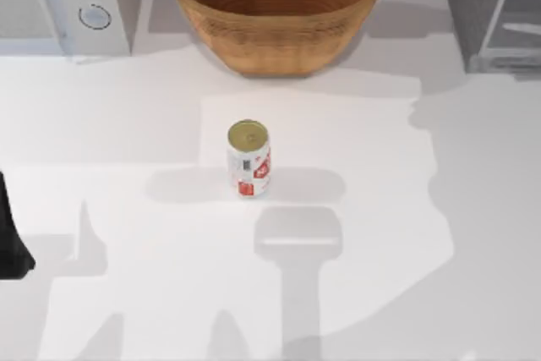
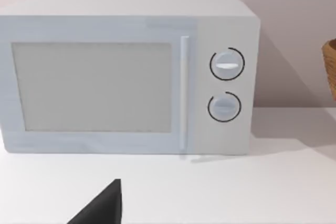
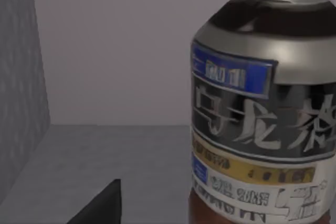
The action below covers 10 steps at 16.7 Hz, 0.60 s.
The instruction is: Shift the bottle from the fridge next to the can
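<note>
The can (image 1: 248,158), white with red marks and a gold top, stands upright in the middle of the table. The fridge (image 1: 478,6) is at the back right with its glass door (image 1: 520,31) swung open. In the right wrist view the bottle (image 3: 262,119) stands very close on the fridge's grey floor (image 3: 115,150), with dark liquid and a grey-blue label. My right gripper (image 3: 168,217) is open inside the fridge; one dark finger (image 3: 102,205) shows beside the bottle, apart from it. My left gripper (image 1: 10,243) is parked at the table's left edge, open, facing the microwave.
A white microwave (image 1: 59,2) with two round knobs stands at the back left, also seen as the microwave (image 2: 126,72) in the left wrist view. A large woven basket (image 1: 277,6) sits at the back centre, behind the can. Bare white tabletop (image 1: 372,234) surrounds the can.
</note>
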Tool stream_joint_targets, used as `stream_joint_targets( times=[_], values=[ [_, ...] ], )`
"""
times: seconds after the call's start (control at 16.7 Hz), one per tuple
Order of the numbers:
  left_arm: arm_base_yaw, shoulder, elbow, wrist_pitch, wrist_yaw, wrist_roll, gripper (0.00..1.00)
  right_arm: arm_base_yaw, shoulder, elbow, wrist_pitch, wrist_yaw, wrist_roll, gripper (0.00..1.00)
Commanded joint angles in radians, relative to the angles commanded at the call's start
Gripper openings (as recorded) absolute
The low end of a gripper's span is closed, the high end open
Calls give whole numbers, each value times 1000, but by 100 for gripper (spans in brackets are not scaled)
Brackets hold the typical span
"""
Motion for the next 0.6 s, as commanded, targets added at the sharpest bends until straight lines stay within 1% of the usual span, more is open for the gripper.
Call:
stream_joint_targets(
  times=[0.24, 0.6],
  values=[
    [0, 0, 0, 0, 0, 0, 100, 6, 6, 12, -8, 4, 0, 100],
    [0, 0, 0, 0, 0, 0, 100, 21, 112, 206, -93, 22, -1, 100]
  ],
)
